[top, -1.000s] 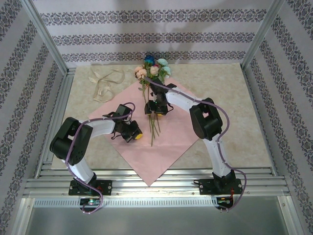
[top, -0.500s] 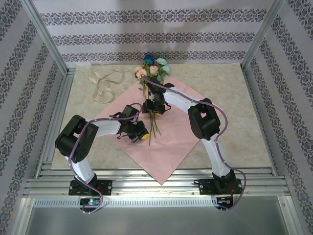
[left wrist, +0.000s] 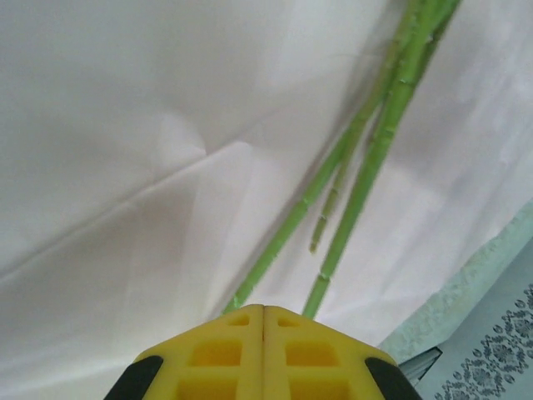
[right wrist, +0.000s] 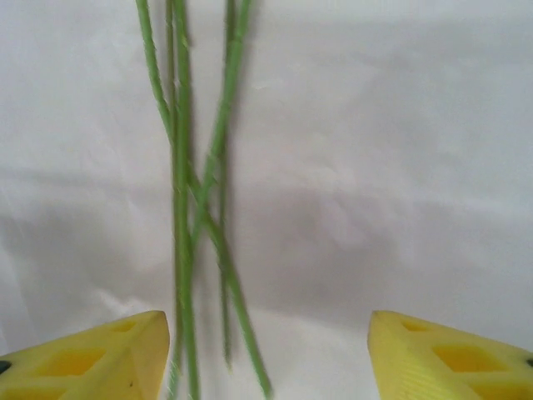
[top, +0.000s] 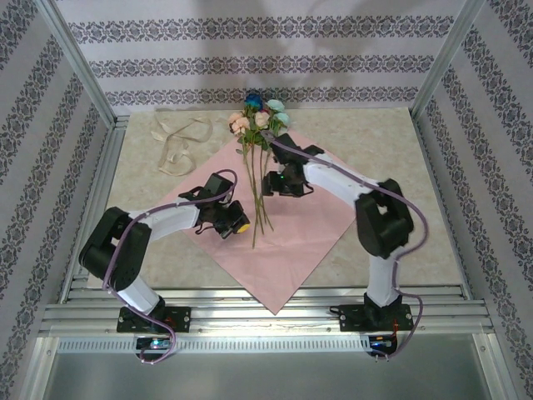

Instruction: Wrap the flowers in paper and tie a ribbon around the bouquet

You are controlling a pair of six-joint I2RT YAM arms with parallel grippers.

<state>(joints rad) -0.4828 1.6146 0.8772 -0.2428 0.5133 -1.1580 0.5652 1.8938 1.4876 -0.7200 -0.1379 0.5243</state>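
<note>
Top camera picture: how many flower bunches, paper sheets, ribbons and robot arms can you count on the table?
Flower bunches: 1
Paper sheets: 1
Ribbons: 1
Robot arms: 2
Total: 5

You have no text, label, brand, number or sign to read at this moment. The patterned walls (top: 250, 62) carry bands of ornament, not letters, and any marking on the arm bases (top: 154, 321) at the near edge of the worktop is too small to make out.
</note>
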